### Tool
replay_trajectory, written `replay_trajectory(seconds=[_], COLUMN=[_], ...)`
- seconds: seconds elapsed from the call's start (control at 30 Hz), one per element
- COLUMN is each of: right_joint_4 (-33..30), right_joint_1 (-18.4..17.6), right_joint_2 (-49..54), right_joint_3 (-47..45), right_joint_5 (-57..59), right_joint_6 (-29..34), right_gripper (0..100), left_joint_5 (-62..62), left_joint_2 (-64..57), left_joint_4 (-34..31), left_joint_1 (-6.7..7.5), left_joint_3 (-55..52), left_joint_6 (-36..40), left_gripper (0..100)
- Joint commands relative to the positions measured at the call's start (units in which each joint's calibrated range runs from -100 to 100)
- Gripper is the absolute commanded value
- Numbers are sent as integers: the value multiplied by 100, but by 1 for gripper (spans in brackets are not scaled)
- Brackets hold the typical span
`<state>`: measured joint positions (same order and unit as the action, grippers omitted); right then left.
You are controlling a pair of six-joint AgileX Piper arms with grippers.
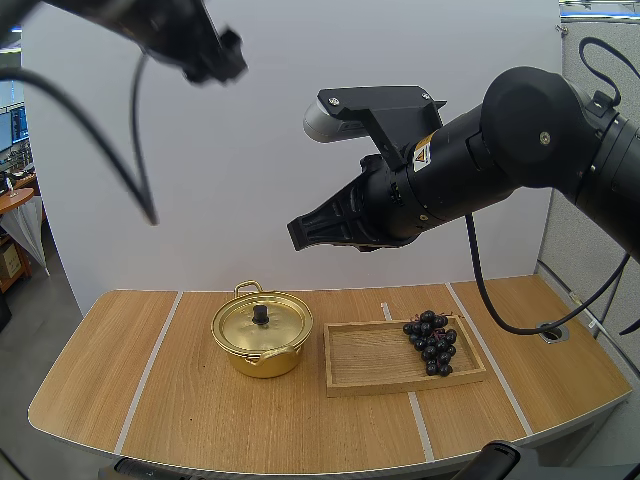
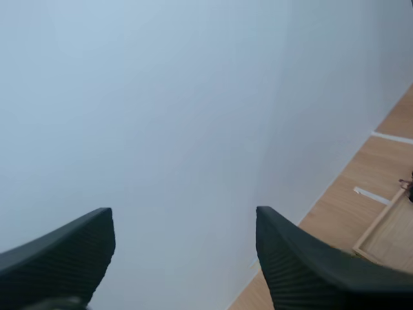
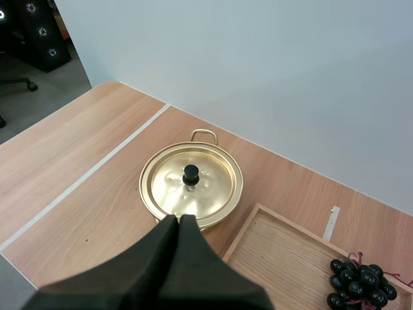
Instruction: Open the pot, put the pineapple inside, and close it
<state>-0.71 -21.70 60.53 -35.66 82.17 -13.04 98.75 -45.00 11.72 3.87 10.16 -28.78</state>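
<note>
The pot [image 1: 262, 338] sits centre-left of the frame on the table [image 1: 120, 390], lid [image 1: 262, 320] on, so the job looks done. The fruit at hand is a bunch of grapes [image 1: 432, 342], lying at the right end of the wooden tray [image 1: 365, 362] just right of the pot. The right gripper [image 1: 298, 234] hangs high at mid-frame, pressed together into one wedge and pointed toward the lid, likely done with it; the left gripper [image 2: 184, 223], spread and empty, is moving fast, clear of the table
</note>
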Motion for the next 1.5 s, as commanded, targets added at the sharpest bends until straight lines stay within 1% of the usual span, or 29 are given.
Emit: replay_trajectory(seconds=[0.0, 0.13, 0.27, 0.3, 0.33, 0.37, 0.43, 0.47, 0.5, 0.53, 0.7, 0.83, 0.87, 1.07, 1.13, 1.33, 1.47], right_joint_4=[-1, 71, 121, 151, 168, 214, 253, 253, 253, 228, 213, 141, 71, -53, -53, -53, -41], right_joint_1=[26, 33, 181, 222, 255, 298, 387, 425, 479, 539, 868, 1109, 1175, 1488, 1581, 1883, 2011], right_joint_2=[61, 73, 267, 351, 447, 553, 783, 877, 999, 1120, 1693, 2151, 2268, 2887, 3029, 3394, 3721], right_joint_3=[-22, -22, -10, -10, -10, -10, -10, -10, -10, -10, -10, -10, -10, -10, -10, -10, -24], right_joint_5=[28, 28, 28, -42, -107, -170, -297, -358, -359, -359, -408, -751, -835, -1740, -2043, -2314, -2620], right_joint_6=[0, 0, 0, 0, 0, 0, 0, 0, 0, 0, 0, 0, 0, 0, 90, 534, 566], right_gripper=[0, 0, 0, 0, 0, 0, 0, 0, 0, 0, 0, 0, 0, 0, 0, 0, 0], left_joint_5=[125, 125, 125, 125, 125, 125, 125, 125, 125, 125, 125, 125, -19, -2597, -3114, -3625, -3815], left_joint_2=[-581, -1227, -1733, -1840, -1949, -2043, -2198, -2276, -2334, -2399, -2811, -3291, -3409, -4346, -4560, -5123, -5500], left_joint_4=[-5, -5, -42, -58, -120, -187, -300, -312, -310, -310, -338, -338, -338, -338, -338, -338, -338], left_joint_1=[8, 8, 8, 8, 8, 8, 8, 8, 8, 8, -7, -7, -7, -7, -7, -7, -7], left_joint_3=[37, 37, 37, 37, 37, 37, 37, 37, 37, 37, -240, -954, -1189, -2727, -3137, -4287, -4961], left_joint_6=[273, 527, 800, 910, 1044, 1174, 1336, 1374, 1374, 1374, 1658, 2120, 2214, 2865, 3028, 3158, 3158], left_gripper=[100, 100, 100, 96, 81, 70, 41, 26, 14, 0, 0, 0, 0, 0, 0, 0, 0])
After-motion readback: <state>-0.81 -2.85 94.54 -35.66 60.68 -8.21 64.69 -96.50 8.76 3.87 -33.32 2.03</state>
